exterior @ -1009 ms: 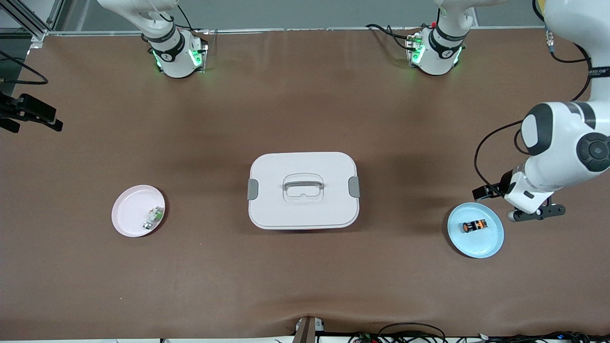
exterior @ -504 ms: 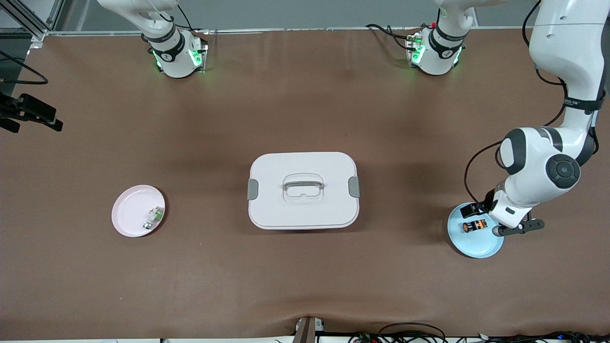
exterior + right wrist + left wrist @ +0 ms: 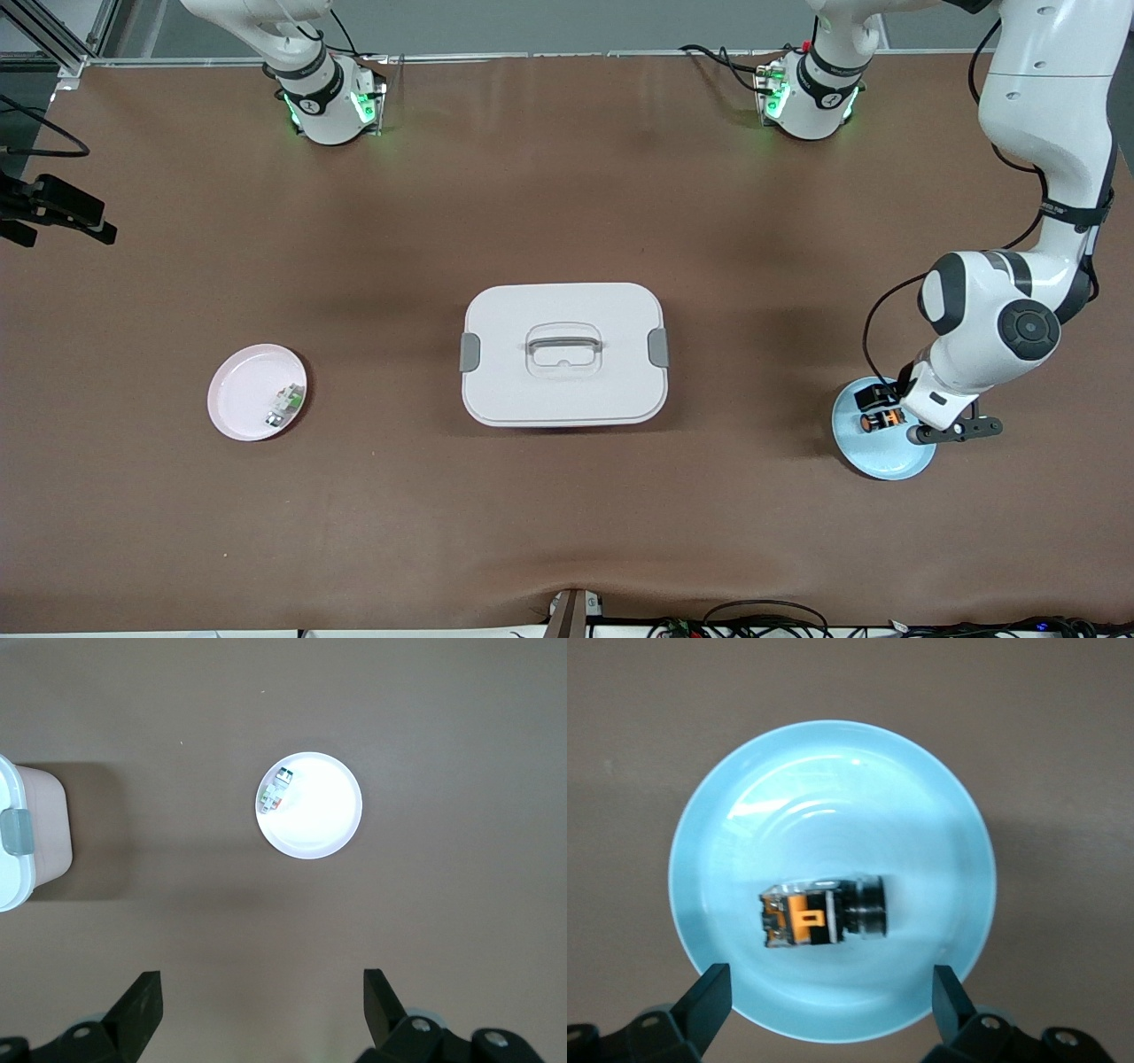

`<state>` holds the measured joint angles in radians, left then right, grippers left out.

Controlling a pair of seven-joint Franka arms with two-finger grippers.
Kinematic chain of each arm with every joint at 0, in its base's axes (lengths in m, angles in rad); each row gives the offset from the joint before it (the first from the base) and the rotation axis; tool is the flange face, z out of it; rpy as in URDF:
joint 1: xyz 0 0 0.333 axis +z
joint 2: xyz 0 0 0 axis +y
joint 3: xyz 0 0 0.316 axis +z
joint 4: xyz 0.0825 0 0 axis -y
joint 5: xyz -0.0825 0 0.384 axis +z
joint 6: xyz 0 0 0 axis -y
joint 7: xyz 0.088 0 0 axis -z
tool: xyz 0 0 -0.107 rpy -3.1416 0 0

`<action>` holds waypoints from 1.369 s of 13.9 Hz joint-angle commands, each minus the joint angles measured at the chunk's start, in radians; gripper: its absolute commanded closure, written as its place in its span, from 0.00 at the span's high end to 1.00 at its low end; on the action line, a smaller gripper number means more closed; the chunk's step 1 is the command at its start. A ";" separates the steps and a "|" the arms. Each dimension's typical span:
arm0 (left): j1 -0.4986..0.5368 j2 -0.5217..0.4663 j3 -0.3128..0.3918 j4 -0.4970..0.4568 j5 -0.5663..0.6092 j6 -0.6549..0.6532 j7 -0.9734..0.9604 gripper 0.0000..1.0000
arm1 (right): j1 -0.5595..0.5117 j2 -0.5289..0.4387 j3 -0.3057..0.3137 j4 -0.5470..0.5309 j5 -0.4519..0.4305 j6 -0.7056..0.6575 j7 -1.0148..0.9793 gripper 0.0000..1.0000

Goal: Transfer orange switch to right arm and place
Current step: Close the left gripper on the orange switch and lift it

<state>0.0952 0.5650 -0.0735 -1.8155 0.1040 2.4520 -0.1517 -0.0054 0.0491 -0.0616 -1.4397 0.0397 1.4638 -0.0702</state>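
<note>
The orange switch [image 3: 880, 420] [image 3: 819, 917] lies on its side in a light blue plate [image 3: 877, 468] [image 3: 744, 797] toward the left arm's end of the table. My left gripper [image 3: 952, 429] [image 3: 828, 1010] hangs above that plate's middle, open, with the switch clear of its fingers [image 3: 709, 997]. My right gripper [image 3: 261, 1010] is open and empty, high over bare table beside a pink plate [image 3: 332, 828].
A white lidded box [image 3: 563, 354] with a handle stands mid-table. The pink plate [image 3: 239, 399] toward the right arm's end holds a small white-and-green component [image 3: 283, 405]. My black right gripper juts in at that end's edge.
The left arm has lowered its open gripper toward the blue plate. The switch and the right arm have not moved.
</note>
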 commanded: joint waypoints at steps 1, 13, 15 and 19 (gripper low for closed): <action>0.008 0.030 0.000 0.015 0.022 0.039 0.011 1.00 | -0.001 -0.031 0.000 -0.030 0.005 0.003 0.012 1.00; 0.011 0.099 0.000 0.059 0.003 0.081 0.004 1.00 | -0.002 -0.029 0.000 -0.030 0.005 0.004 0.013 1.00; 0.017 0.113 0.000 0.061 0.005 0.093 0.006 1.00 | -0.002 -0.029 0.000 -0.030 0.005 0.004 0.013 1.00; 0.020 0.121 0.000 0.059 0.005 0.102 0.006 0.94 | -0.001 -0.029 0.000 -0.030 0.005 0.004 0.013 1.00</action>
<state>0.1128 0.6751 -0.0736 -1.7720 0.1061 2.5464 -0.1445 -0.0055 0.0491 -0.0618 -1.4397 0.0397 1.4638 -0.0700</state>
